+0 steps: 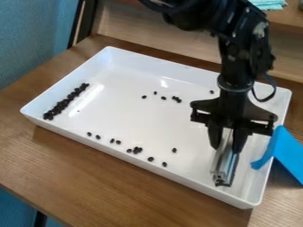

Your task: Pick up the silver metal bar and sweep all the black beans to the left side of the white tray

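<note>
the arm comes down from the top edge, its base cut off, and the black gripper (228, 144) hangs over the right part of a white tray (130, 119). its two fingers are clamped on a metal bar (221, 167), one on either side. they hide part of the bar's upper end; the lower end slants down inside the tray near the front wall, and whether it touches the floor there is hard to tell. the bar is silvery and shiny, long and narrow, with grooves along its length and a dark, uneven end whose detail is too small to make out.

the tray is smooth and glossy, a shallow rectangle with rounded corners; arm and gripper cover part of its right side. small dark bean-like pieces (137, 150) lie scattered on its floor, and more form a dense row (61, 104) along the left wall, too crowded to tell one by one. a limp blue strip (285, 153) hangs over the right rim and is cut off by the view's edge.

under the tray is a brown wood-grain table (89, 164). behind it, a light turquoise cloth (267, 4) is cut off at the top.
</note>
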Action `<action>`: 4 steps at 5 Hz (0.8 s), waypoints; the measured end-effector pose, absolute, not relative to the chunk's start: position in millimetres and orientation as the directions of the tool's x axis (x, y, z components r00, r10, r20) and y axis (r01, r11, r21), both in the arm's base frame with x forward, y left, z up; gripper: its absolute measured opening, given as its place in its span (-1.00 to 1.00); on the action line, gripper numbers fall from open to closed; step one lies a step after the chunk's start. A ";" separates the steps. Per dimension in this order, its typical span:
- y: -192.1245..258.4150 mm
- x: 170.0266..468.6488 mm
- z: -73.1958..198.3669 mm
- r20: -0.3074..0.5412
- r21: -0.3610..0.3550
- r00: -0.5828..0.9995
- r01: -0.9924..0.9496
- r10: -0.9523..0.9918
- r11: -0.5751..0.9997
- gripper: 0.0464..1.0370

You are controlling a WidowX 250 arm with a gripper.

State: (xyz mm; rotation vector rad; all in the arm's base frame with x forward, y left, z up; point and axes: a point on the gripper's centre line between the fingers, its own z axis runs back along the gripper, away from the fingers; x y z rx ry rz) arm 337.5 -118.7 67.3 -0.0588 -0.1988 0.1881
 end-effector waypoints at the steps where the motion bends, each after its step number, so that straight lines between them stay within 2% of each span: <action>1: -116.8 337.5 62.7 0.223 -0.057 0.959 -0.166 0.175 0.984 -0.41; 2: -117.0 335.3 50.2 0.229 -0.022 0.962 -0.146 0.147 0.989 -0.41; 4: -94.3 325.5 46.2 0.256 0.001 0.963 -0.089 0.085 0.996 -0.41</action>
